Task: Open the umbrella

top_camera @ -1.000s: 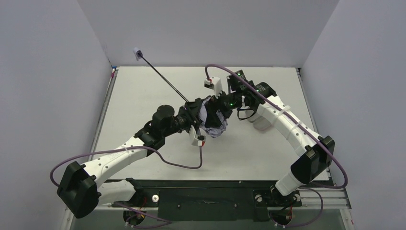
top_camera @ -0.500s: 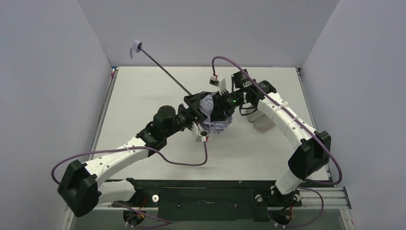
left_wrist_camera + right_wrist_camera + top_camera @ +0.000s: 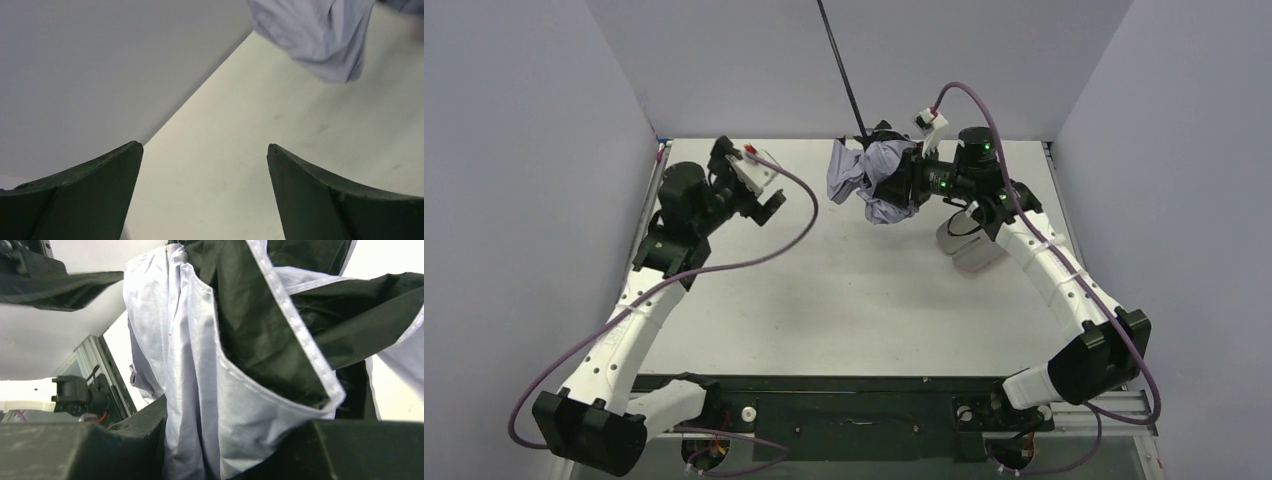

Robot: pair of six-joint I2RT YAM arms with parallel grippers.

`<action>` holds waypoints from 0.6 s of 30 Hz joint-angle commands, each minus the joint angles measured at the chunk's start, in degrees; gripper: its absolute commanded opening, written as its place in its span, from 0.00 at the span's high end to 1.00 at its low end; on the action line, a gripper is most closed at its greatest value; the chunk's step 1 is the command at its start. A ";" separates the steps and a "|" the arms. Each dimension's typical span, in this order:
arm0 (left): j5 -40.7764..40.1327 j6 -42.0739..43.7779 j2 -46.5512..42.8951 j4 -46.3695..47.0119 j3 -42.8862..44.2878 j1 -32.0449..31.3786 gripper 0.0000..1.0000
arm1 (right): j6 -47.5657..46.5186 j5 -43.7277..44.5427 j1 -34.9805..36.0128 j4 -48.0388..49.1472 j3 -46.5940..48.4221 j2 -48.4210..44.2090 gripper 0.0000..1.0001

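Observation:
The umbrella (image 3: 874,178) hangs as a crumpled lavender bundle above the back of the table. Its thin black shaft (image 3: 839,65) slants up out of the top of the overhead view, so the handle is out of view. My right gripper (image 3: 906,182) is shut on the canopy. In the right wrist view lavender fabric (image 3: 200,390) with its black underside (image 3: 260,315) fills the space between the fingers of the right gripper (image 3: 225,445). My left gripper (image 3: 759,180) is wide open at the back left, apart from the umbrella. In the left wrist view the left gripper (image 3: 204,146) holds nothing, and the umbrella's fabric (image 3: 320,35) shows at upper right.
A pale oblong sleeve (image 3: 972,250) lies on the table (image 3: 824,300) under the right forearm. Grey walls close in the left, back and right sides. The left arm's purple cable (image 3: 794,215) loops over the table's left part.
My left gripper opened, let go of the umbrella and drew back to the far left. My right gripper shut on the canopy and carried it up and back, and the shaft swung upward.

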 commanded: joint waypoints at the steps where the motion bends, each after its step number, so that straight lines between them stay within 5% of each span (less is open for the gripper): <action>1: 20.24 -43.57 2.35 2.32 12.33 4.74 0.05 | 1.21 2.96 2.77 14.46 -1.03 -5.42 1.00; 4: 26.12 -61.81 5.53 12.08 16.62 5.42 0.03 | -1.29 6.43 5.01 17.03 -2.84 -7.30 1.00; 8: 28.36 -76.02 8.81 24.30 16.73 5.56 0.04 | -2.42 10.44 8.08 22.72 -5.99 -9.95 1.00; 18: 26.81 -89.05 13.00 38.52 15.45 4.25 0.13 | -5.76 13.45 13.00 25.39 -9.55 -12.93 1.00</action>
